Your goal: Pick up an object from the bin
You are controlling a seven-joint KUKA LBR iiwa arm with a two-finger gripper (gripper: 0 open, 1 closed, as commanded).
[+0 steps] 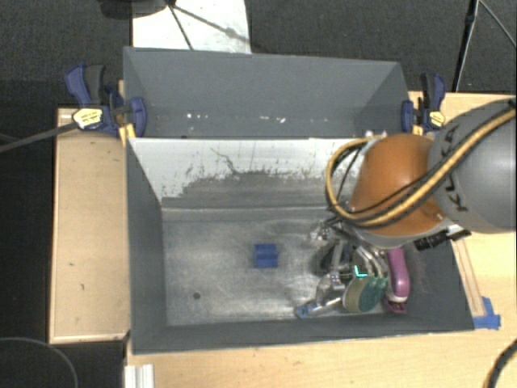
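**Gripper low over a small heap in the bin's right front corner**

Reaching in from the view's right: a grey arm [485, 176], with a rounded orange cover [396, 188] at the wrist and black-and-yellow cables [341, 186] looped around it. Below that cover, the two-finger metal gripper [335, 280], down close to the floor of the grey metal bin [210, 285], in the right front corner. Open or closed: cannot tell, with the metal parts lost against the clutter beneath. Gripping something or not: likewise impossible to tell.

Right at the gripper, a small heap. Nearest, a round teal-green disc [371, 295], tilted up on edge, touching or just beside the gripper's tip on the side toward the right wall. Against the disc's other side, a pale beige round face [353, 296], perhaps part of the same thing. Just beyond, nearer the right wall, a long magenta-purple plastic piece [398, 280] with rounded ends, lying front to back. Close to the front wall, just beside the gripper's tip, a small light-blue piece [304, 310], too small to make out in shape.

Well apart from all this, toward the view's left, a small dark-blue square block [265, 255], alone on the bare, scratched floor near the middle of the bin, clear of the gripper.
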